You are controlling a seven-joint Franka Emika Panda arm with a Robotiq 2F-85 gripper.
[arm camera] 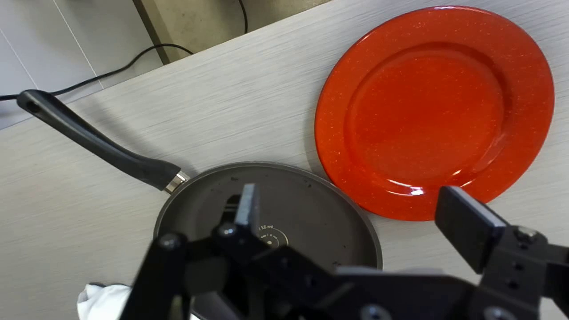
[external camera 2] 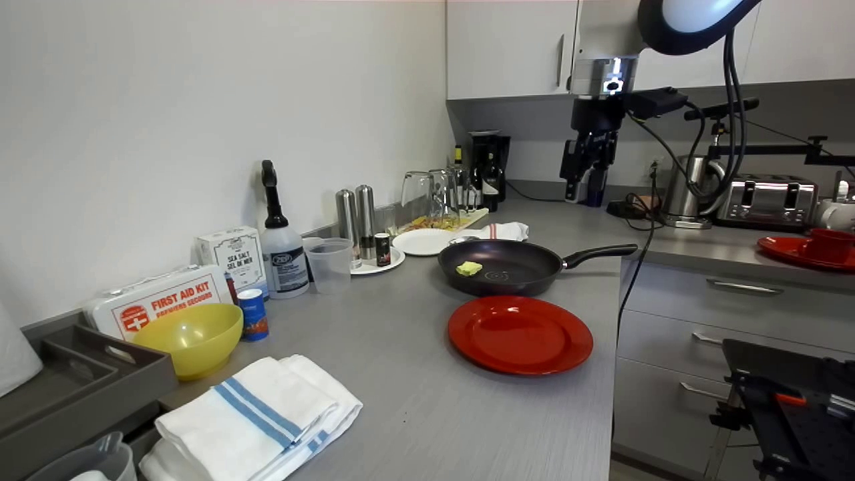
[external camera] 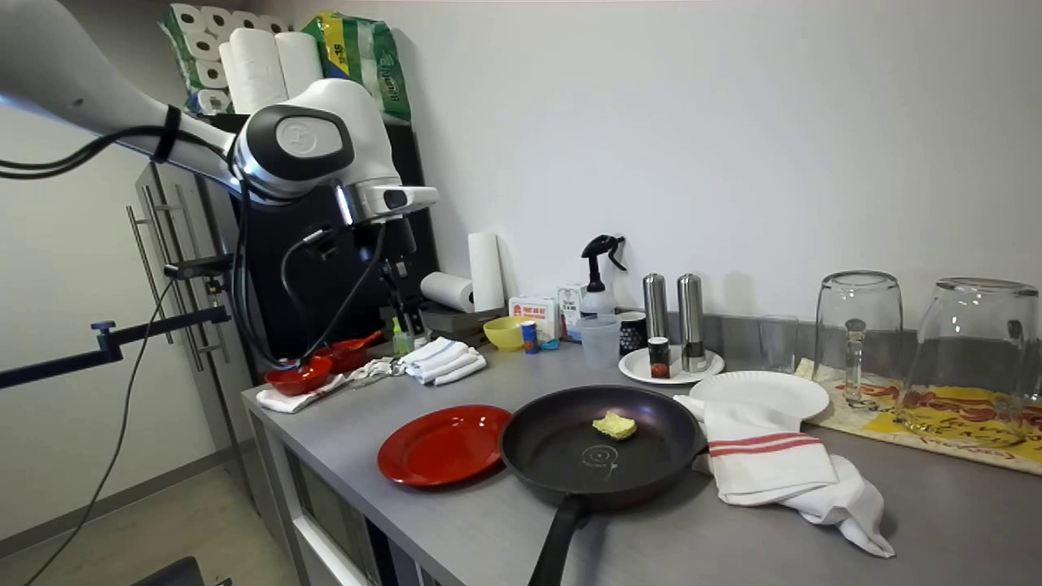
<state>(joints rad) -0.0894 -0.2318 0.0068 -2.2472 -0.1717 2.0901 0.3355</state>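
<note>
hand [arm camera: 350,203] spread wide, empty — pan [arm camera: 311,200] below — "zep" bottle [external camera 2: 285,259], "first aid kit" case [external camera 2: 162,299]

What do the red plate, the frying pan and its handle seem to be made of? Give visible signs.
Red plate: glossy, perhaps enamelled metal or melamine; pale speckles and bright highlights suggest it.
Frying pan: likely coated metal, dark and dull, showing no sharp highlights inside.
Handle: probably moulded plastic, black and smooth, with only a soft sheen.
</note>
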